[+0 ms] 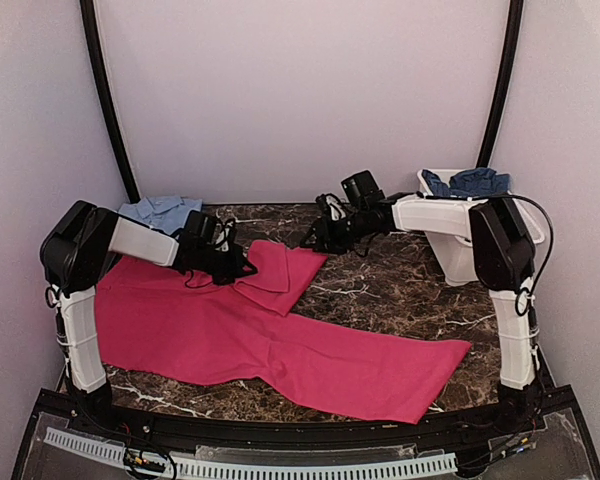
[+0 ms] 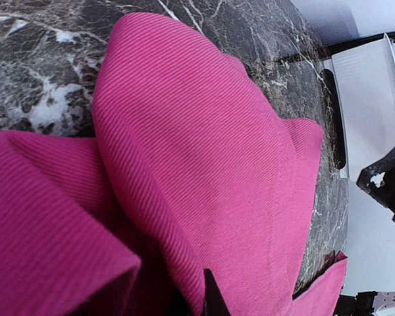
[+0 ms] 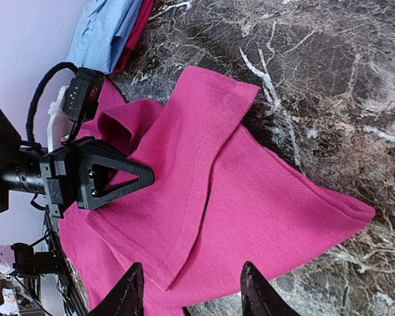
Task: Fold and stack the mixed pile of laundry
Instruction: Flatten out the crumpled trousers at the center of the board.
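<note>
A large magenta-pink garment (image 1: pixel 280 345) of the laundry pile lies spread across the dark marble table, its far corner folded over. My left gripper (image 1: pixel 242 268) is shut on a raised fold of that garment (image 2: pixel 204 151); only a dark fingertip (image 2: pixel 212 297) shows in the left wrist view. My right gripper (image 3: pixel 192 293) hovers open just right of it, its two fingertips (image 3: pixel 128 293) apart over the folded edge of the pink cloth (image 3: pixel 250 191). The left gripper (image 3: pixel 112 179) also shows in the right wrist view. A light blue shirt (image 1: pixel 160 212) lies at the back left.
A white plastic tub (image 1: pixel 470 245) stands at the back right with a dark navy garment (image 1: pixel 467 182) in it. Two black posts (image 1: pixel 105 90) rise along the back walls. Bare marble (image 1: pixel 390 290) shows between the pink garment and the tub.
</note>
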`<state>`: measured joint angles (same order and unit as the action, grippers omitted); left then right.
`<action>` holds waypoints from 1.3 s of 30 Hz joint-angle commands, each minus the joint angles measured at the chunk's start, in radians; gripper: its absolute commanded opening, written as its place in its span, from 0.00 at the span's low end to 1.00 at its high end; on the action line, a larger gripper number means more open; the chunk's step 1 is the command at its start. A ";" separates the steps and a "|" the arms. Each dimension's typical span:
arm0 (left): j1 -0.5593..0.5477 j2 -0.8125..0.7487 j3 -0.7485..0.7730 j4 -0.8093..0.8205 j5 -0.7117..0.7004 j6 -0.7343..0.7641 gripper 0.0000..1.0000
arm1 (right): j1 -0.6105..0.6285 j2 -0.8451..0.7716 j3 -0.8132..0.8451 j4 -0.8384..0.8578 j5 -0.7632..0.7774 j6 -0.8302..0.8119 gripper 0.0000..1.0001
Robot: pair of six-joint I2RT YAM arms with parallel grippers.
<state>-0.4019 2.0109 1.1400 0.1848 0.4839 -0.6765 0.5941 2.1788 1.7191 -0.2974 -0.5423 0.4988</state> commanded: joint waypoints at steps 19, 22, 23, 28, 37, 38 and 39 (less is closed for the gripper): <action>-0.073 0.008 0.041 0.076 0.106 0.050 0.01 | 0.034 0.239 0.221 -0.028 -0.066 0.040 0.46; -0.074 0.010 0.042 0.081 0.110 0.051 0.01 | 0.035 0.254 0.232 -0.014 -0.088 0.059 0.46; -0.074 0.013 0.043 0.086 0.111 0.052 0.01 | 0.035 0.257 0.232 -0.006 -0.100 0.067 0.46; -0.083 0.028 0.055 0.093 0.120 0.051 0.02 | 0.035 0.236 0.206 0.062 -0.169 0.096 0.22; -0.098 -0.027 0.112 -0.011 0.084 0.123 0.24 | 0.017 -0.106 -0.036 0.039 -0.045 0.020 0.00; -0.098 -0.042 0.118 -0.026 0.062 0.133 0.35 | 0.007 -0.167 -0.092 0.032 -0.026 0.016 0.00; -0.098 -0.075 0.123 -0.062 0.048 0.155 0.41 | -0.008 -0.227 -0.148 0.026 -0.010 0.016 0.00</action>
<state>-0.4942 2.0445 1.2289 0.2153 0.5713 -0.5922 0.6147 2.2070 1.7031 -0.2726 -0.6266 0.5568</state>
